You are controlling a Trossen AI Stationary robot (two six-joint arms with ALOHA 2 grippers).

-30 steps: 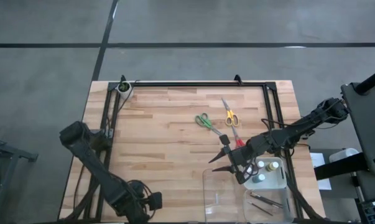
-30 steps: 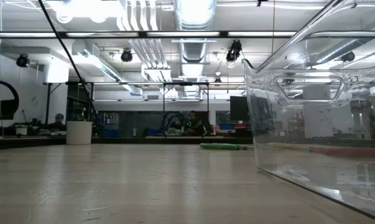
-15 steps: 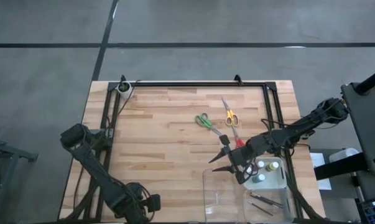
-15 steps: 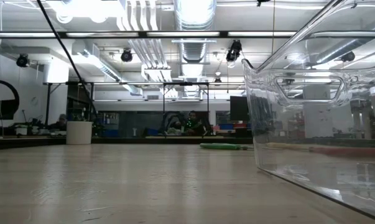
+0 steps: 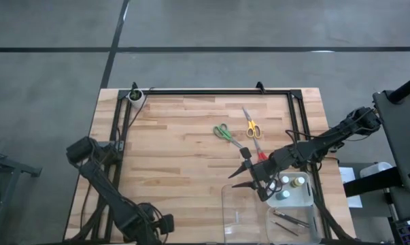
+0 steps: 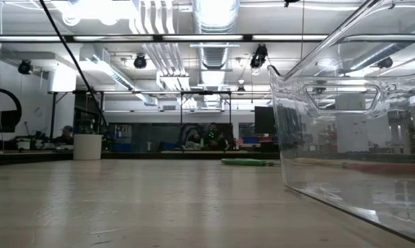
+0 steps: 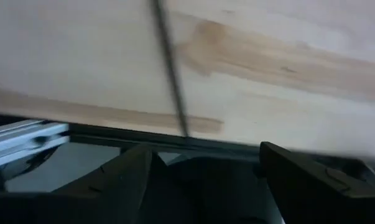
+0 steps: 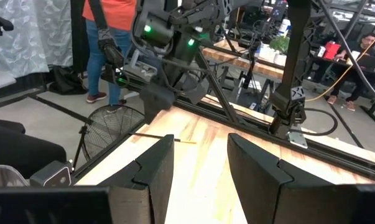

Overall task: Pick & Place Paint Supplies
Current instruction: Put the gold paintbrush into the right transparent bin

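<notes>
The left tool (image 7: 203, 171), spread and empty, moves at the counter's (image 5: 171, 146) near edge, left of centre. Green scissors (image 5: 223, 133), yellow scissors (image 5: 251, 127) and red scissors (image 5: 260, 154) lie right of centre. The right tool (image 5: 246, 175), half parted and empty, hangs by the tray (image 5: 240, 211); dropping carelessly, it might clip that rim. The left half offers open room

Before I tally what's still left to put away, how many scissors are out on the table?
3: green scissors mid-table, yellow scissors just right of them, and red scissors nearer the tray, partly under the right gripper. None show in the tray.
</notes>
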